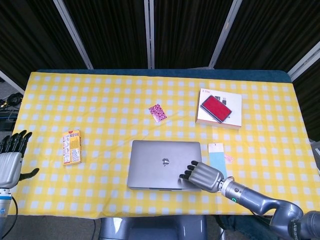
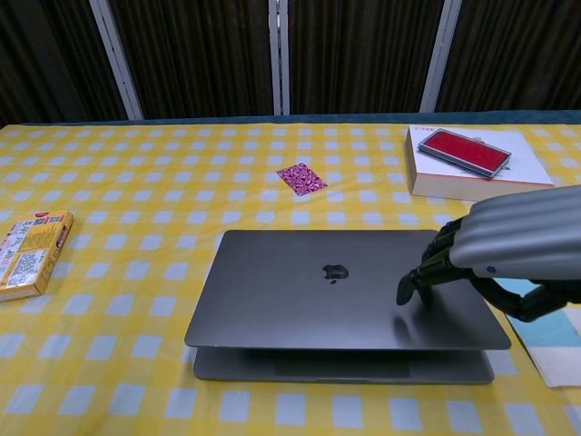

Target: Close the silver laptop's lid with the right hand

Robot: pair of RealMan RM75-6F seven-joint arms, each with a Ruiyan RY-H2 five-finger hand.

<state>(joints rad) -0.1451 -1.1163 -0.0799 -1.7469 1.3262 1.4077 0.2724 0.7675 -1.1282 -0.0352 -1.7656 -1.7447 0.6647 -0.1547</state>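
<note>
The silver laptop (image 1: 162, 164) lies near the middle of the counter's (image 1: 100, 100) front edge, its lid lowered almost flat over the base, with a thin gap visible along the front in the chest view (image 2: 345, 291). The right hand (image 1: 202, 175) holds nothing; it rests palm-down on the lid's front right part, fingers bent down and slightly apart, the fingertips (image 2: 406, 291) touching the lid surface just to the right of the logo. Its forearm runs off toward the counter's front right corner. The left hand (image 1: 10, 159) hangs beyond the counter's left edge, fingers spread and level, pointing to the back, holding nothing; only the head view shows it. A small yellow box (image 1: 71, 147) lies near the left edge, well apart from the laptop. A pink patterned packet (image 1: 157, 112) sits around the counter's centre, behind the laptop. Toward the back right, a white box (image 1: 220, 119) carries a red case (image 1: 216, 107) tilted on top of it. Just right of the laptop lies a pale blue and white card (image 1: 217, 156), partly hidden by the right hand in the chest view.
</note>
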